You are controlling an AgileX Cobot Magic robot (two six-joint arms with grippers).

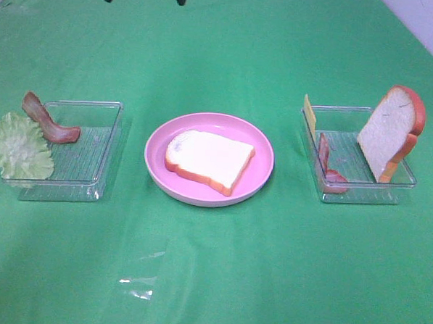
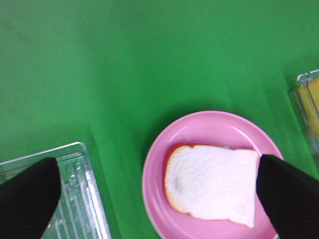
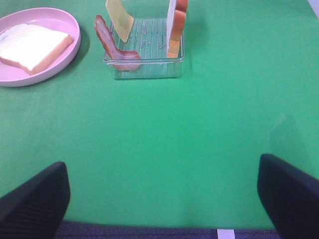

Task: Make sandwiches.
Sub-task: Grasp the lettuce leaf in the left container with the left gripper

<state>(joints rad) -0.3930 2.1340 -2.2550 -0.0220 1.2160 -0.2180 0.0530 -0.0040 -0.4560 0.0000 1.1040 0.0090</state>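
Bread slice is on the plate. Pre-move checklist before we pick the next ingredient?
1. Bread slice flat on pink plate, top bare: ok.
2. Left pincer open, empty, above the plate: ok.
3. Right pincer open, empty: ok.
4. Lettuce uncovered at left tray's outer edge: ok.
5. Second bread slice, cheese and a bacon strip lean in right tray: ok.
6. Cheese free to lift off the tray wall: cannot tell.
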